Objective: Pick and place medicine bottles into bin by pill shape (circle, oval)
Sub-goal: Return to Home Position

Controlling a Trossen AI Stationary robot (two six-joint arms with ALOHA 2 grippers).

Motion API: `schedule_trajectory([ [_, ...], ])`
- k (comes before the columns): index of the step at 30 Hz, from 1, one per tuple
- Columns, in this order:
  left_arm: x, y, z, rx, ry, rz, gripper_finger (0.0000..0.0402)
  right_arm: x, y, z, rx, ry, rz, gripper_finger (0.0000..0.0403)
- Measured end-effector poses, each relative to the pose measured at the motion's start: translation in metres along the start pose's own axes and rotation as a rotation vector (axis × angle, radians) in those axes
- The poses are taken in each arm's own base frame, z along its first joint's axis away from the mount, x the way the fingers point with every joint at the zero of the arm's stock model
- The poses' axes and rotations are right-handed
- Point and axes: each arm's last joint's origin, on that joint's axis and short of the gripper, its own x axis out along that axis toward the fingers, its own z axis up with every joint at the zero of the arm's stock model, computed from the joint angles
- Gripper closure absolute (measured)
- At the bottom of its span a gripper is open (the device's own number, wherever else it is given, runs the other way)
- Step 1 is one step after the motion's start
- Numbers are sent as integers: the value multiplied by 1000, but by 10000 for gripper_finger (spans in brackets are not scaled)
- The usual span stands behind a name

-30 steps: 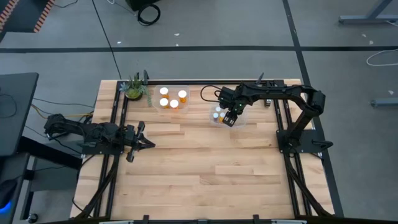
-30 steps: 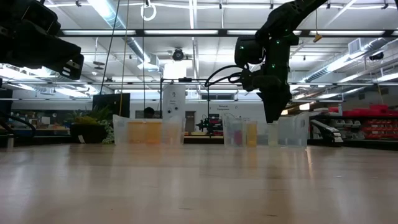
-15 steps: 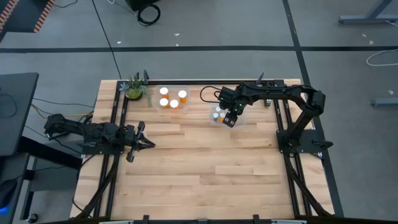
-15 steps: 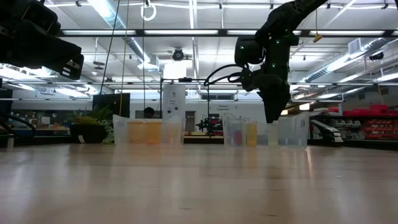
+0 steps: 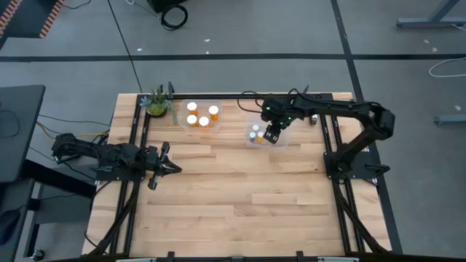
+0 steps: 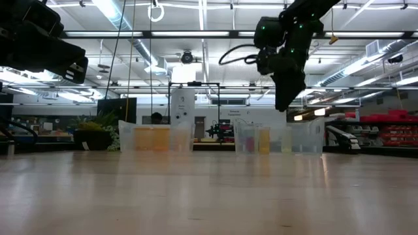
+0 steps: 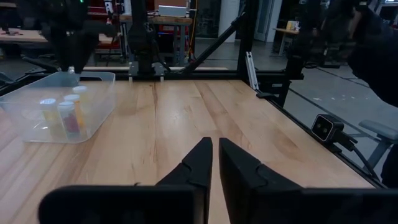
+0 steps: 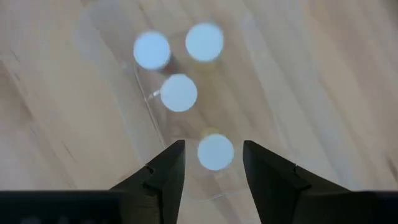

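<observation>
right claw (image 6: 282,104) spread, clear above bin (image 6: 307,138)

A pale wooden bench (image 5: 240,211) stands on a grey floor (image 5: 255,29) crossed by dark tape lines, with a small potted plant (image 5: 157,104) at one corner. Beyond it, long ceiling strip lights (image 6: 196,34) hang over red shelving (image 6: 392,127).

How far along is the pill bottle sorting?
Done: four white-capped medicine bottles stand in the left clear plastic bin and four more in the right clear bin; no loose bottle shows on the wooden table. In hand: nothing; the right gripper hovers open and empty over the right bin, the left gripper rests shut at the table's left edge. Left: probably only returning the right gripper home.
</observation>
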Motion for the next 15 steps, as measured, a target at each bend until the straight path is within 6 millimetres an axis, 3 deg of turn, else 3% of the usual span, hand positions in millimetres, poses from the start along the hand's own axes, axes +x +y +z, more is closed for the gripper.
schedule_trajectory([
  [8, 0, 0, 0, 0, 0, 0, 365, -45, 10, -9, -83, -174, 29, 235],
  [15, 0, 0, 0, 0, 0, 0, 374, -73, 33, -19, -203, -340, 89, 235],
])
